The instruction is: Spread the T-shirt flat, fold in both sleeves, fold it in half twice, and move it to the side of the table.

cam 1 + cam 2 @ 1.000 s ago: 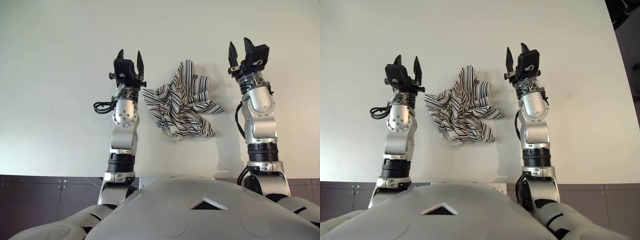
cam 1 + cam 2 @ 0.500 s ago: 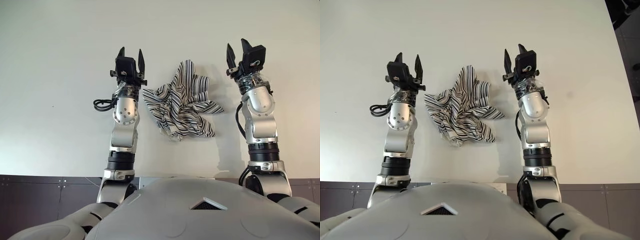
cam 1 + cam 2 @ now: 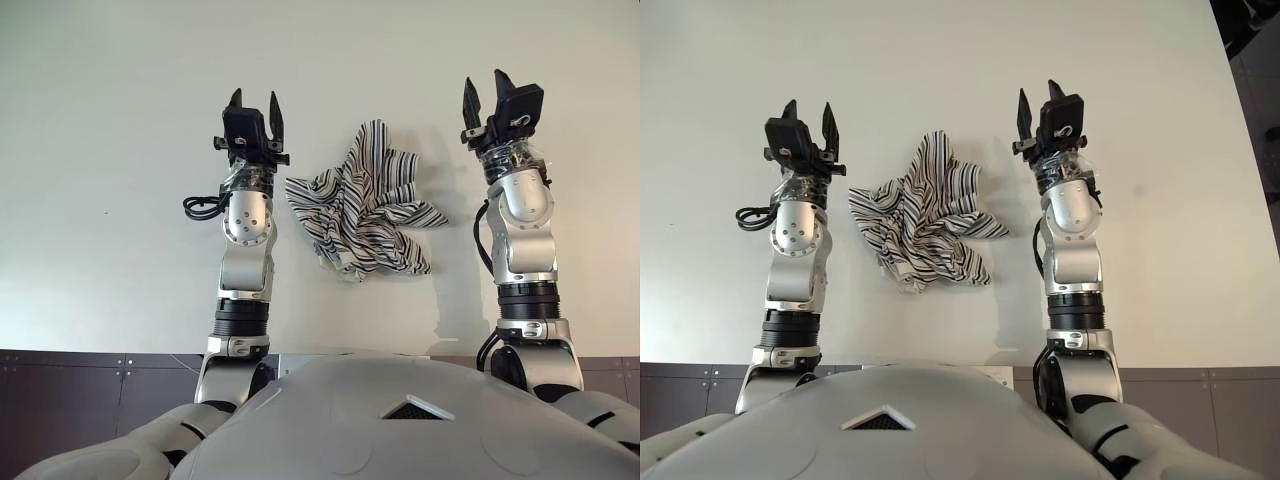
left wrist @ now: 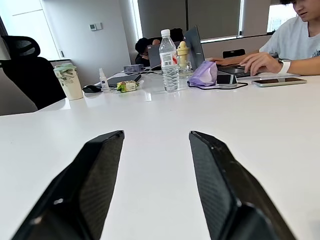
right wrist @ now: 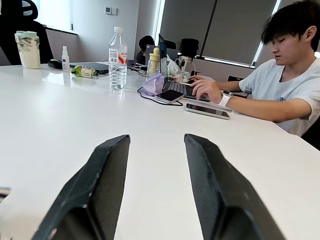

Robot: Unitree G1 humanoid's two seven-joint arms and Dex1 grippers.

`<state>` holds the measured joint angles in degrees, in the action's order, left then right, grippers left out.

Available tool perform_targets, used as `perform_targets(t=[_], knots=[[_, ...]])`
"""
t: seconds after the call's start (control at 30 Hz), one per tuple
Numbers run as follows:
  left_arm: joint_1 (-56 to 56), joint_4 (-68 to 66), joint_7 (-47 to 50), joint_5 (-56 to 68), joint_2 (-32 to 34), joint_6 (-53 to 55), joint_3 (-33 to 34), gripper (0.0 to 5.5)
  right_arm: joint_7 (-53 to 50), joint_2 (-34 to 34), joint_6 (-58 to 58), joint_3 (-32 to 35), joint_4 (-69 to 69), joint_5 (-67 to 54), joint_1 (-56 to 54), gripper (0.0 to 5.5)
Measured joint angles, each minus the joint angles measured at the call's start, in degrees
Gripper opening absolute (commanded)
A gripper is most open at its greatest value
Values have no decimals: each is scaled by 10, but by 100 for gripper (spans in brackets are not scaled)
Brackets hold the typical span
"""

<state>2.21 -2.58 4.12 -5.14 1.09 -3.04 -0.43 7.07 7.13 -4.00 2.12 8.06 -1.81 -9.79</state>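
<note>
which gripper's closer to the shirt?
Left, slightly. The left gripper is just past the shirt at its left corner; the right gripper stands farther off its right side. Both open, neither touching.

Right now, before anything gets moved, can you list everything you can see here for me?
T-shirt: one, black-and-white striped, crumpled on the table between the two claws.
table: one, white, under everything.
water bottle: one, clear, upright at the far end of the table.
cup: one, cream with a greenish top, far end.
purple cloth: one, bunched beside the water bottle.
phones: two, dark, lying flat near the purple cloth.
office chair: one, black, beyond the table.
left claw: one, black, open, on the T-shirt's left, not touching it.
right claw: one, black, open, on the T-shirt's right, not touching it.
</note>
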Motion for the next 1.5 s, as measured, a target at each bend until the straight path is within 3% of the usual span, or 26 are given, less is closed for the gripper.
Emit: perform_targets(t=[0.1, 0.2, 0.43, 0.53, 0.67, 0.83, 1.03, 1.2, 1.5], knots=[[-7, 2, 5, 4, -5, -4, 7, 241, -12, -6, 4, 15, 9, -9, 0, 200], [-18, 16, -42, -6, 20, -10, -28, 241, 55, 20, -3, -29, -10, -2, 11, 200], [-51, 32, -258, -77, 232, -113, -121, 241, 431, 227, 46, -117, -141, -99, 75, 200], [-79, 57, -353, -45, 294, -150, -139, 241, 519, 271, 84, -141, -182, -138, 84, 200], [-109, 72, -426, -20, 334, -159, -164, 241, 556, 274, 103, -182, -190, -133, 83, 200], [-115, 65, -430, -59, 347, -160, -183, 241, 527, 264, -14, -245, -51, 1, 32, 200], [-166, 134, -442, -71, 400, -132, -192, 241, 452, 253, -124, -239, 65, 65, -18, 200], [-193, 165, -442, -65, 416, -109, -180, 241, 376, 290, -224, -236, 136, 147, -46, 200], [-200, 154, -416, -51, 422, -59, -125, 241, 273, 315, -239, -203, 200, 196, -68, 200]])
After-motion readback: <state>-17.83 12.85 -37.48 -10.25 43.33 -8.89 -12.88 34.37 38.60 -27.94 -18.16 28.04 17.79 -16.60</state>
